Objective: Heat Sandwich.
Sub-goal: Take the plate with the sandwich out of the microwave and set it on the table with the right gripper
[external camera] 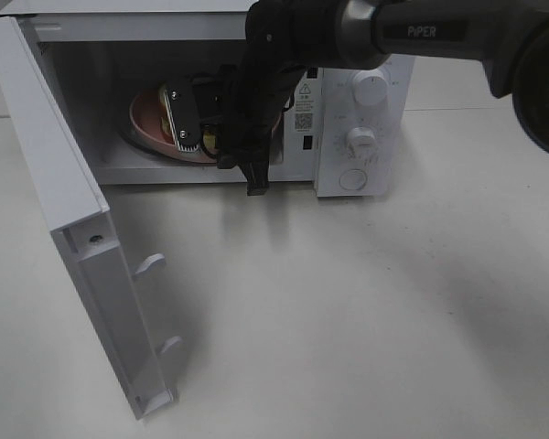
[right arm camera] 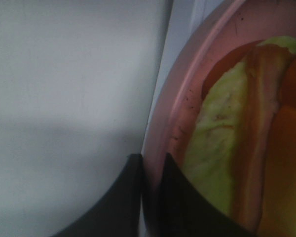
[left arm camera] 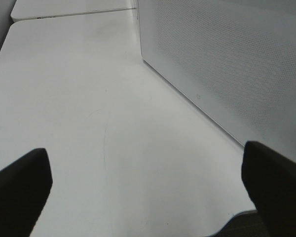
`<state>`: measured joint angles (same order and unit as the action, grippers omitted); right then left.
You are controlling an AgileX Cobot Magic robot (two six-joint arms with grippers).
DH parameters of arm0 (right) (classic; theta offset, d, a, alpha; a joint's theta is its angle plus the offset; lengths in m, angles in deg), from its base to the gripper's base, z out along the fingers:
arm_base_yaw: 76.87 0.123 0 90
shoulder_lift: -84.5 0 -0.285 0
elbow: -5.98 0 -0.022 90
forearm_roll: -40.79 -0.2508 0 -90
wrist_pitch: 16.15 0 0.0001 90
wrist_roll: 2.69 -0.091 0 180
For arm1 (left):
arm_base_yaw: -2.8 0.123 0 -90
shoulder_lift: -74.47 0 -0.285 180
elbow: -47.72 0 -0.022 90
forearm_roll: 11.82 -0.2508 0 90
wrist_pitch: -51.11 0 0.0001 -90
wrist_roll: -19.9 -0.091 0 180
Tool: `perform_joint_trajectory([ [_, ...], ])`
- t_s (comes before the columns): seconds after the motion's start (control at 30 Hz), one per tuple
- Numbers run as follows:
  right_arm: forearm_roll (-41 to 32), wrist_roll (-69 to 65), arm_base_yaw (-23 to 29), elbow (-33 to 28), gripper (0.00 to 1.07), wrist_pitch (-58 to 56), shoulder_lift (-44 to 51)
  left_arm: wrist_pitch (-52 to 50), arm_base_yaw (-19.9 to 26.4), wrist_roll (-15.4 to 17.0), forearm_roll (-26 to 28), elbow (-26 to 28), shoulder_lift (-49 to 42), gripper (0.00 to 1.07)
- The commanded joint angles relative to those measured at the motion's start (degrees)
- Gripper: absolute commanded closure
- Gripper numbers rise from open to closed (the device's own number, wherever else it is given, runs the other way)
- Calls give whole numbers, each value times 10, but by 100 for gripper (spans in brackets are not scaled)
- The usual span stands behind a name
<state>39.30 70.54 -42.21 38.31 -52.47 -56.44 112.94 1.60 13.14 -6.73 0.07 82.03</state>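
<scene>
White tabletop all round, with a microwave [external camera: 357,119] at the far side, door [external camera: 64,229] swung wide to the left. Right gripper [right arm camera: 151,197] reaching inside, pinched on the rim of the pink plate [right arm camera: 187,94] carrying the sandwich [right arm camera: 246,143]; left gripper [left arm camera: 148,190] spread open over bare table, holding nothing. Looks soft, light and easy to squash or slide apart, so probably best carried level by the stiff plate rim, not the bread.

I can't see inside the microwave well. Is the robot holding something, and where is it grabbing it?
Yes. The right gripper pinches the pink plate by its rim; the sandwich lies on it. The left gripper is open, holding nothing.
</scene>
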Motion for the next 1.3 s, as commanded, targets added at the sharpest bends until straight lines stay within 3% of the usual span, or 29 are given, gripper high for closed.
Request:
perform_joint_trajectory([
  [0.03,10,0,-5,-32,107,21,37,-3,-4,2,3,1,-5,6],
  [0.37,10,35,-5,-128,107,75,99,-3,-4,2,3,1,-5,6],
  [0.7,9,56,8,-268,107,159,178,-3,-4,2,3,1,-5,6],
  [1.3,11,82,34,-427,107,187,278,-3,-4,2,3,1,-5,6],
])
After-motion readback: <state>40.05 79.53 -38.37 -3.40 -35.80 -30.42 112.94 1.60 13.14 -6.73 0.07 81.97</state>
